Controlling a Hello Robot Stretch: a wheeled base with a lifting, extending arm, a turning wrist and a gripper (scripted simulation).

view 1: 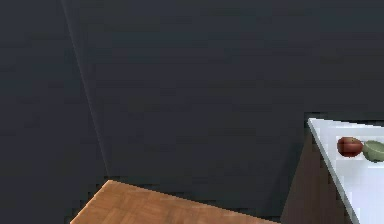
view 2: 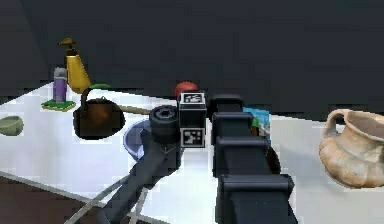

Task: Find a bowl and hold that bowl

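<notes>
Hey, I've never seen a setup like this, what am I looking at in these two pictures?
This is a simulated wheeled robot with one reaching arm. The forward view looks ahead: a dark wall, wooden floor, and a white table's corner with a red round thing and a greenish one. The arm side view looks sideways over that table. The black bar is the arm; its jaws sit left of the marker squares. On the table stand a yellow bottle, a dark brown pot, a beige jug and a bluish-grey dish. I cannot tell whether the jaws hold anything.
</notes>
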